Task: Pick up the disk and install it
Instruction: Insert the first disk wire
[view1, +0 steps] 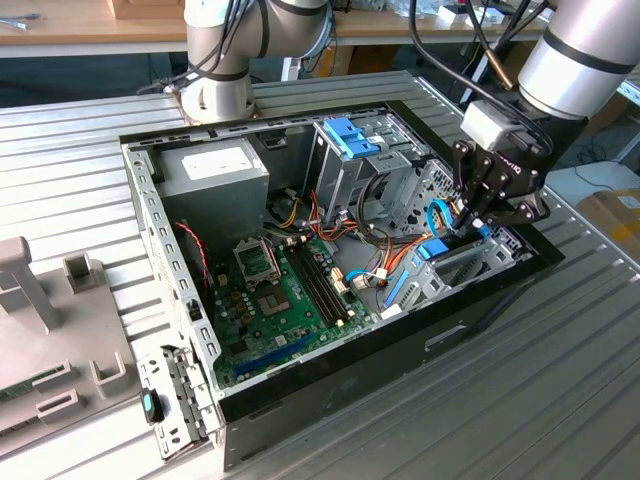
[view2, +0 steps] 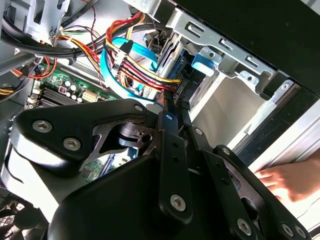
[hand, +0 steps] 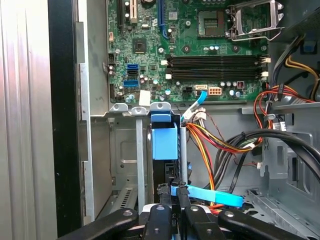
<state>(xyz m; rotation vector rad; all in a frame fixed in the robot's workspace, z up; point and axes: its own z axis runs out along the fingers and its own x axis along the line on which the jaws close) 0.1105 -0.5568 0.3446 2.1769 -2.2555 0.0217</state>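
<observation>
The disk (hand: 165, 142) stands on edge in a slot of the metal drive cage (hand: 125, 150) at the case's corner, its blue carrier (view1: 432, 250) showing among the rails. Its blue tab (view2: 205, 61) shows past the fingers in the second wrist view. My gripper (view1: 472, 222) hangs over that cage at the exterior view's right. Its fingers (hand: 165, 200) are drawn close together at the disk's near end (hand: 167, 172), the gripper (hand: 174, 192) shut on something thin between them. In the second wrist view the gripper (view2: 177, 104) points into the bay.
A flat blue cable (hand: 210, 196) and red-yellow wires (view2: 140, 70) run right by the fingertips. The motherboard (view1: 270, 300) and power supply (view1: 215, 170) fill the open case. A second arm's base (view1: 215, 90) stands behind. A person's hand (view2: 285, 180) rests by the case edge.
</observation>
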